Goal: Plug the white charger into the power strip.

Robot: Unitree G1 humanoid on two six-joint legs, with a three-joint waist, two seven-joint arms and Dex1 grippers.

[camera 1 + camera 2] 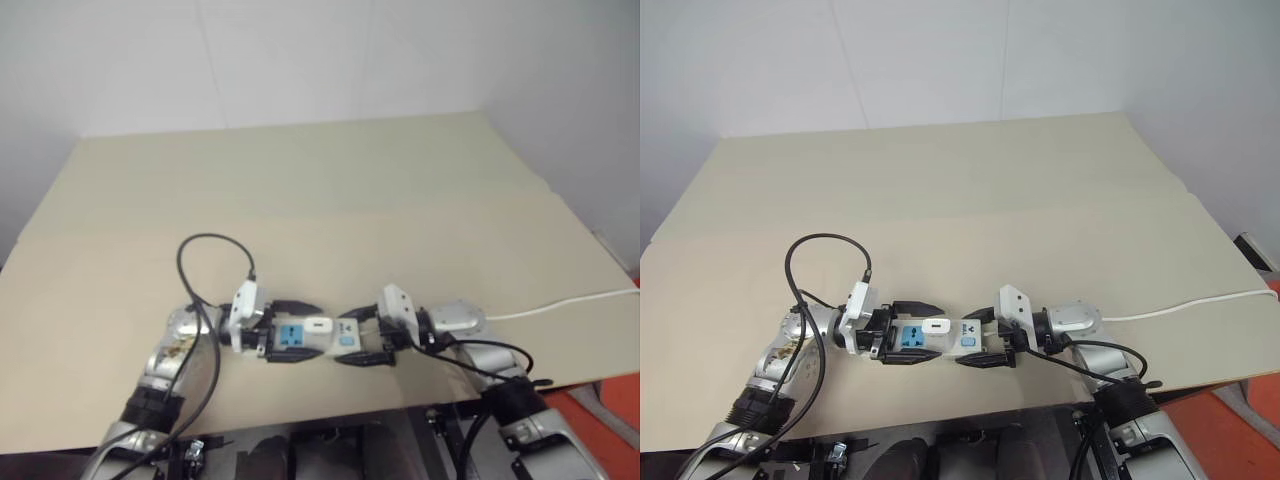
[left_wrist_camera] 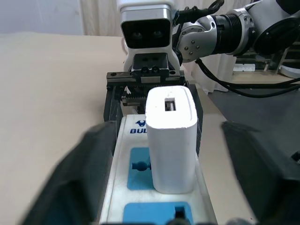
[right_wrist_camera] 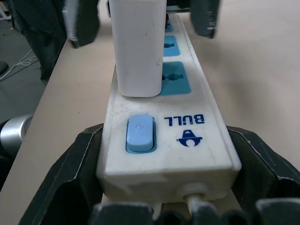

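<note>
L gripper (image 1: 292,332): level, pointing right, fingers spread either side of the power strip (image 1: 308,339), not pinching | R gripper (image 1: 362,336): pointing left, slightly down, clamped on the strip's switch end | white charger (image 1: 317,325): upright, seated in a strip socket between both grippers | strip just above the table (image 1: 300,200) near front edge

My head pair looks forward and down from high over the table (image 1: 330,200). Each wrist camera sits low and close, facing the other along the power strip (image 2: 161,197), which all my views share.
</note>
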